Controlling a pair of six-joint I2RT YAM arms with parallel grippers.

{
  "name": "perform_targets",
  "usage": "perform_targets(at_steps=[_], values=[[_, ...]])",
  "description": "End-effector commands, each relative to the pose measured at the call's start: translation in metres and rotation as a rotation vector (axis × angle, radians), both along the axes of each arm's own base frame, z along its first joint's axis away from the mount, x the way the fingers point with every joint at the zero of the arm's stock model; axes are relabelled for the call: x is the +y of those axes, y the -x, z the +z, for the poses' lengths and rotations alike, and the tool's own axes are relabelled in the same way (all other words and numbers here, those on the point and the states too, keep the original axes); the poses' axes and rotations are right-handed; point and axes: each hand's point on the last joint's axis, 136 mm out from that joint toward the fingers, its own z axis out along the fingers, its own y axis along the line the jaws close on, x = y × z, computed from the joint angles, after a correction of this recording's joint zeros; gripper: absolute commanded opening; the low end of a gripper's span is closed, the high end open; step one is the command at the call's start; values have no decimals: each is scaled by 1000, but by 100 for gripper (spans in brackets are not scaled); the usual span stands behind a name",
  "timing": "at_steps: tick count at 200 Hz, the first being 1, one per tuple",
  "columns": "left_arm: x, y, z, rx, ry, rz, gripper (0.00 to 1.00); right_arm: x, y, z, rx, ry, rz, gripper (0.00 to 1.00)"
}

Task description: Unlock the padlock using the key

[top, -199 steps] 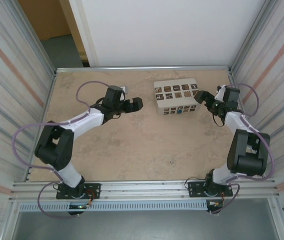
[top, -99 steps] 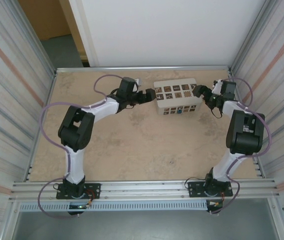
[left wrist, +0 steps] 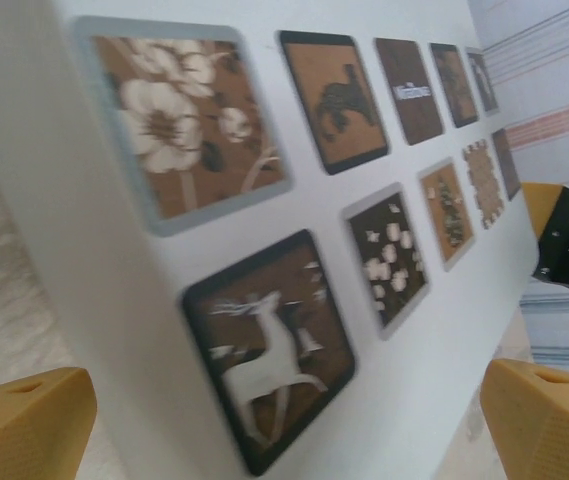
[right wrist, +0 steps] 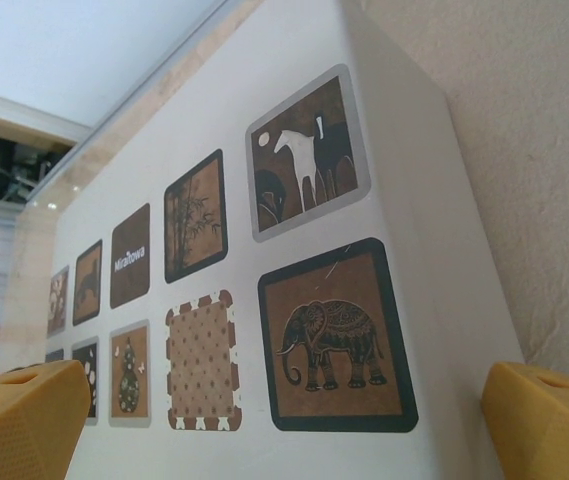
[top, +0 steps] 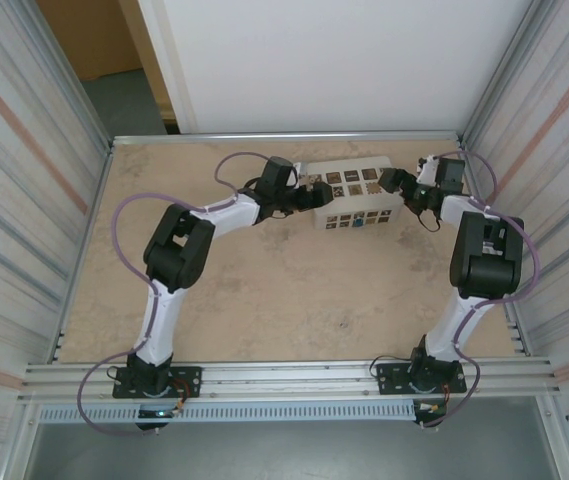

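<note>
A white box [top: 354, 181] printed with small picture tiles sits on the worktop [top: 264, 290] close to the far edge, somewhat right of the middle. Its long side runs roughly along that edge. Where the padlock and the key are cannot be told from these views.

The left arm stretches from the near left corner toward the far edge. The left claw [top: 313, 193] is at the box's left end with its jaws spread wide, gripping nothing. In the left wrist view, the left claw [left wrist: 284, 425] shows as two yellow fingers [left wrist: 26, 428] low at either side of the frame. The box [left wrist: 114, 300] stands close between them, its left corner edge facing the camera. A tile with a white deer [left wrist: 269, 350] sits nearest, with a tile of pale flowers [left wrist: 179, 120] above it.

The right arm rises along the right edge and bends inward. The right claw [top: 392, 186] is at the box's right end, likewise fully released and empty. In the right wrist view, the right claw [right wrist: 284, 420] has its yellow fingers [right wrist: 549, 425] apart at the bottom corners. The box [right wrist: 404, 130] rises between them, showing an elephant tile [right wrist: 334, 340] nearest and a horse tile [right wrist: 309, 155] above it.

Whether any finger actually touches the box cannot be told.
</note>
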Motion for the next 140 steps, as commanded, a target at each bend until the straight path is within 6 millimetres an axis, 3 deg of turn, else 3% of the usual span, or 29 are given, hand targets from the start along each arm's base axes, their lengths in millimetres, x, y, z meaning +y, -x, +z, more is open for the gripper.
perform_targets(at_steps=[1, 60, 108, 140], values=[[-13, -1, 16, -15, 45, -34, 99, 12, 3, -1, 5, 5, 62, 99], [-27, 9, 23, -21, 57, -76, 99, 24, 17, 4, 5, -8, 97, 99], [-16, 15, 34, -50, 41, -61, 99, 43, 35, 12, 10, 3, 151, 99], [-6, 22, 38, -56, 38, -50, 99, 67, 49, 16, 19, -9, 208, 99]])
